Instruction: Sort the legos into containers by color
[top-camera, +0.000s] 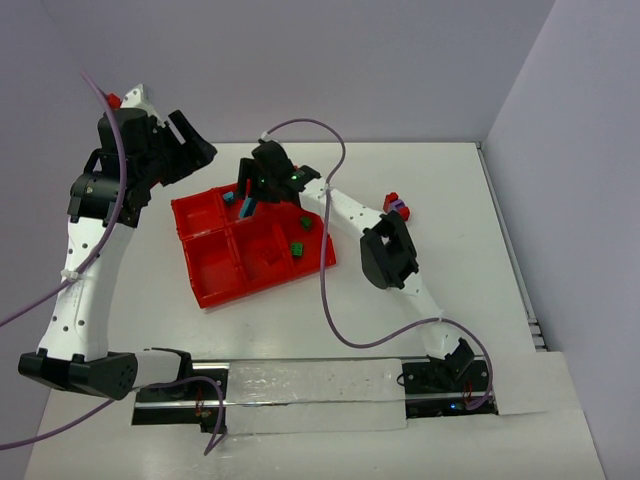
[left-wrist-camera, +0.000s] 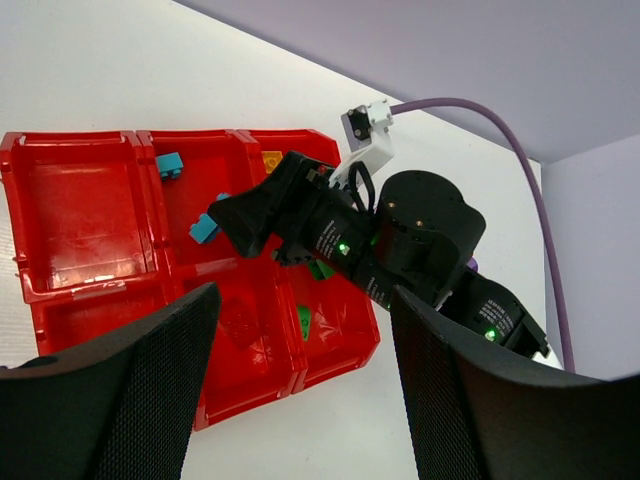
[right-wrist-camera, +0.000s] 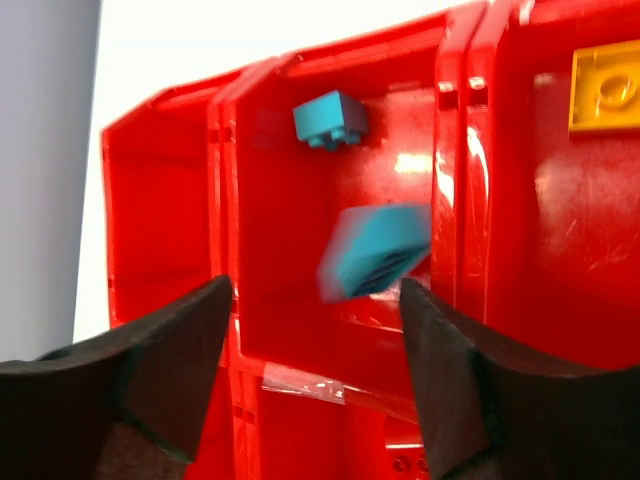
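While the white worktop (top-camera: 450, 260) is carrying the red tray (top-camera: 215, 265), the left tool (left-wrist-camera: 303, 300) is hanging beside the tray's far left corner with jaws apart and empty, and the right tool (right-wrist-camera: 315, 290) is hovering over the far middle compartment, jaws also apart. A blurred teal brick (right-wrist-camera: 375, 250) is showing between its fingers in that compartment, a second teal brick (right-wrist-camera: 330, 120) is lying there too, and a yellow brick (right-wrist-camera: 604, 85) is sitting next door.
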